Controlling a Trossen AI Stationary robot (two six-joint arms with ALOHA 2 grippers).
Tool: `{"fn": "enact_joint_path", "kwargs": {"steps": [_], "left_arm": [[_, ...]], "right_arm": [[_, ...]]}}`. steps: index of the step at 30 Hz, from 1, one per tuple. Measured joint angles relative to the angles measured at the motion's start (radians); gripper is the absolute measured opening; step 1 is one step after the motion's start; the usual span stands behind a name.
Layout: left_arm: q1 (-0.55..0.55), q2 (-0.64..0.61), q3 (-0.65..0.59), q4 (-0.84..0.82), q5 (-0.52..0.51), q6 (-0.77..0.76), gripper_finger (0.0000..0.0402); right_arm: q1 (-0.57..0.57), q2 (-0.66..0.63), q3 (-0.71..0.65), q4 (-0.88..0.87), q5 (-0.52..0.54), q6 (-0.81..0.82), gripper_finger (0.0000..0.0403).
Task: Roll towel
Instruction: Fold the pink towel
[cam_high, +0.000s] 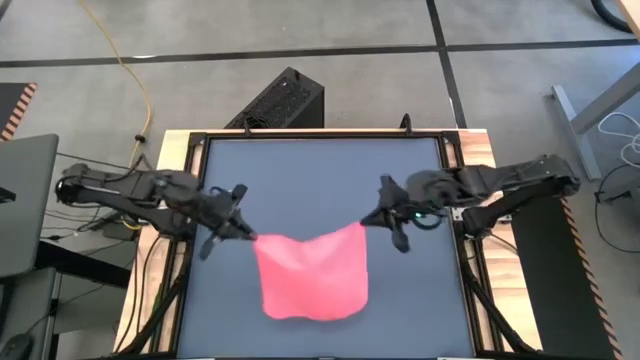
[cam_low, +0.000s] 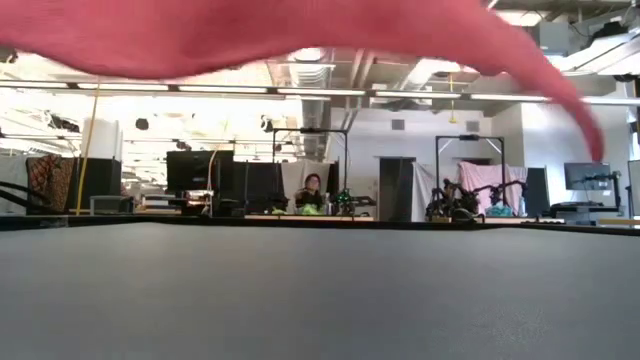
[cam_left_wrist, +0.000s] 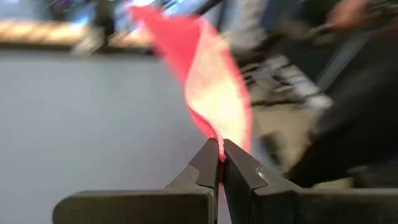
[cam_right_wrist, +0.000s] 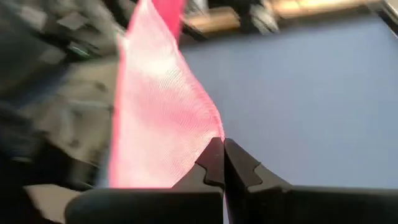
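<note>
The left gripper (cam_high: 243, 232) is clenched on the towel (cam_high: 312, 275)'s left corner, the cloth hanging above the table (cam_high: 320, 160) — limp and light. The right gripper (cam_high: 377, 222) pinches the right corner; corners look the surest hold.
</note>
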Motion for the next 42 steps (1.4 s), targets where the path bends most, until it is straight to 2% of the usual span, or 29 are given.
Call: {"fn": "enact_joint_path", "kwargs": {"steps": [5,10,15,20,23,29,34,38,42], "left_arm": [[0.142,0.001,-0.131,-0.015,-0.028,-0.001,0.0000],[0.296,0.001,-0.279,0.004,-0.053,-0.001,0.0000],[0.372,0.001,-0.390,0.115,0.045,-0.043,0.0000],[0.365,0.001,-0.424,0.162,0.129,-0.085,0.0000],[0.337,0.001,-0.426,0.157,0.151,-0.115,0.0000],[0.238,0.037,-0.426,0.124,0.107,-0.191,0.0000],[0.148,0.150,-0.426,0.168,0.026,-0.227,0.0000],[0.115,0.243,-0.426,0.264,0.035,-0.230,0.0000],[0.125,0.261,-0.426,0.311,0.055,-0.197,0.0000]], "right_arm": [[-0.122,0.116,0.000,-0.146,0.097,-0.047,0.0015],[-0.227,0.236,-0.001,-0.163,0.143,-0.109,0.0015],[-0.252,0.320,-0.001,-0.166,0.140,-0.160,0.0015],[-0.230,0.370,-0.001,-0.163,0.051,-0.203,0.0015],[-0.213,0.400,-0.001,-0.172,0.037,-0.206,0.0015],[-0.174,0.469,-0.001,-0.179,0.012,-0.197,0.0015],[-0.149,0.529,-0.001,-0.173,0.010,-0.176,0.0015],[-0.137,0.561,-0.001,-0.164,0.010,-0.176,0.0015],[-0.150,0.551,-0.001,-0.174,0.011,-0.209,0.0015]]}}
